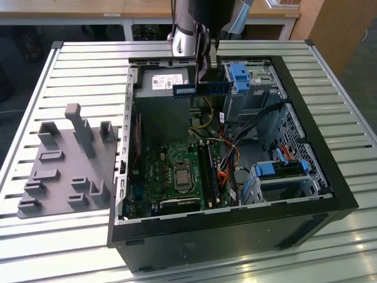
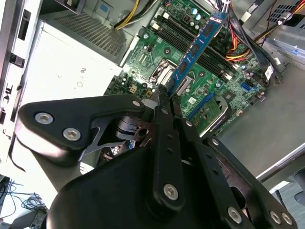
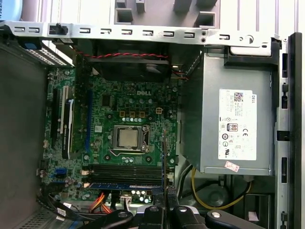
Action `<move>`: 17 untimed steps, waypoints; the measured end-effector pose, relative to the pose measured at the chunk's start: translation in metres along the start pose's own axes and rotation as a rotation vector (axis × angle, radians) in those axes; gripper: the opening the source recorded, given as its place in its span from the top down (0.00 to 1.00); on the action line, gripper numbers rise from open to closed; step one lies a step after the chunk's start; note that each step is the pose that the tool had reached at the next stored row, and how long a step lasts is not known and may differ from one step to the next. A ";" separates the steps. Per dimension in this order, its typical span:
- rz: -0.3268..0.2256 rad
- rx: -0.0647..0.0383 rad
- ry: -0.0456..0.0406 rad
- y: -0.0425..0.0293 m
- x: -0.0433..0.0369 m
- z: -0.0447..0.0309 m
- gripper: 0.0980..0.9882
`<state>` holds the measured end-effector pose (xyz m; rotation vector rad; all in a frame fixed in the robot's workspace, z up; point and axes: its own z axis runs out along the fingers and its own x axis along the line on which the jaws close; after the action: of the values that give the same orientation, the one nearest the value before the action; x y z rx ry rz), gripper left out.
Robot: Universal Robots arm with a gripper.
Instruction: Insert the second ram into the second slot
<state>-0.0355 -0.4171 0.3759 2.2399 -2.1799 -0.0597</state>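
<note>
My gripper (image 1: 204, 69) hangs over the back of the open computer case (image 1: 235, 230), shut on the second ram (image 1: 201, 89), a long blue stick held level above the case. In the second wrist view the fingers (image 2: 161, 102) pinch near the middle of the blue stick (image 2: 193, 50), which reaches out over the motherboard. The dark memory slots (image 1: 207, 171) lie well below it, beside the processor socket (image 1: 181, 175). In the first wrist view the slots (image 3: 126, 172) run next to the stick's thin blue edge (image 3: 124, 185). I cannot tell which slot is the second.
A silver power supply (image 3: 233, 124) fills the case corner beneath the arm. Blue drive cages (image 1: 241, 78) (image 1: 283, 168) and orange and black cables (image 1: 227, 159) crowd the exterior view's right side. A grey fixture plate (image 1: 59, 177) with upright posts sits outside the case on the slatted table.
</note>
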 end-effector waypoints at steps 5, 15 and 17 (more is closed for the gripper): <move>0.000 0.000 0.0000 0.0000 0.0014 0.0000 0.96; 0.000 0.000 0.0005 0.0001 0.0038 -0.0001 0.96; 0.000 0.000 0.0005 0.0001 0.0044 0.0000 0.96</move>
<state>-0.0355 -0.4215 0.3759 2.2396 -2.1796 -0.0592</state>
